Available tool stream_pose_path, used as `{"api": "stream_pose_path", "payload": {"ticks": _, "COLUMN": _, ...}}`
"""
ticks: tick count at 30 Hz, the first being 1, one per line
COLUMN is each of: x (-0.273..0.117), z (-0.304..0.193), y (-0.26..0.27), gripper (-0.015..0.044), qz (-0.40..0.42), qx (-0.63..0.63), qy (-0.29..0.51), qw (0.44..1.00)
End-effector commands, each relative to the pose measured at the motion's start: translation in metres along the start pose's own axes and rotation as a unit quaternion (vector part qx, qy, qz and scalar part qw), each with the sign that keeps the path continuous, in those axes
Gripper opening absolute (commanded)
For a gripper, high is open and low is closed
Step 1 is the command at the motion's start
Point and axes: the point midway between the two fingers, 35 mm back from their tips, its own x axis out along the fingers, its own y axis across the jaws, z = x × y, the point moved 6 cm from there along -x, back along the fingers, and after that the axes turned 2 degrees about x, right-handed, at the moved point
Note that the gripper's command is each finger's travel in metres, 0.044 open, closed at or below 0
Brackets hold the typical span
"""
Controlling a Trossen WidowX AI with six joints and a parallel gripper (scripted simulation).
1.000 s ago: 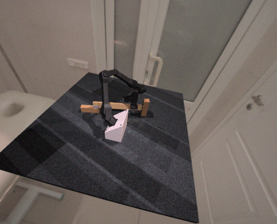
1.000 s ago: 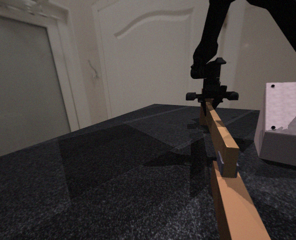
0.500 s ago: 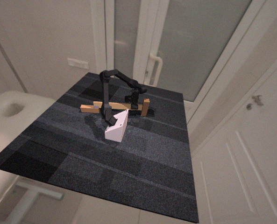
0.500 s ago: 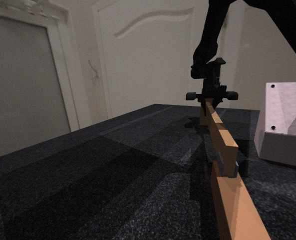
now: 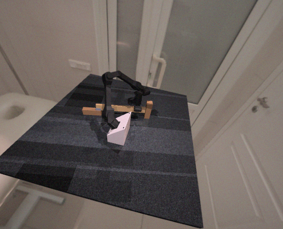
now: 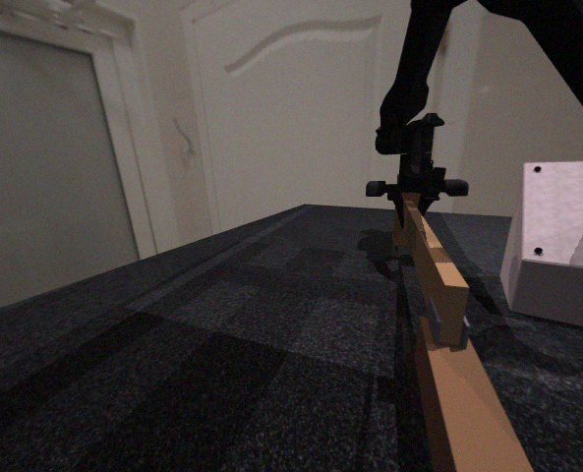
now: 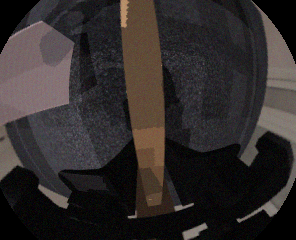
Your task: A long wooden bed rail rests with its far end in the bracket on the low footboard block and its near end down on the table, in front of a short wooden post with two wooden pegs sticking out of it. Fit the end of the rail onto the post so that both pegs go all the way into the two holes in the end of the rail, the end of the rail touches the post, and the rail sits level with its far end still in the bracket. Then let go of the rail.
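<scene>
Astride the rail (image 5: 122, 108) (image 6: 430, 264) (image 7: 144, 75), tool (image 5: 137, 109) (image 6: 411, 217) (image 7: 147, 139) slightly open

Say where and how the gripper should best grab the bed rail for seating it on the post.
Grip the rail near its post end, from above, one finger on each long side face. It is a long, narrow bar on edge, so its flat sides should suit parallel jaws. The far end rests in the bracket, so a grip close to the post likely steers the peg end best.
</scene>
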Motion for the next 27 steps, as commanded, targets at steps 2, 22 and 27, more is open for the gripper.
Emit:
{"api": "stream_pose_path", "payload": {"ticks": 2, "x": 0.0, "z": 0.0, "y": 0.0, "gripper": 0.0236, "qz": 0.0, "qx": 0.0, "qy": 0.0, "qw": 1.0}}
{"api": "stream_pose_path", "payload": {"ticks": 22, "x": -0.029, "z": 0.031, "y": 0.002, "gripper": 0.044, "qz": -0.002, "qx": 0.0, "qy": 0.002, "qw": 1.0}}
{"api": "stream_pose_path", "payload": {"ticks": 27, "x": -0.029, "z": 0.031, "y": 0.002, "gripper": 0.044, "qz": -0.002, "qx": 0.0, "qy": 0.002, "qw": 1.0}}
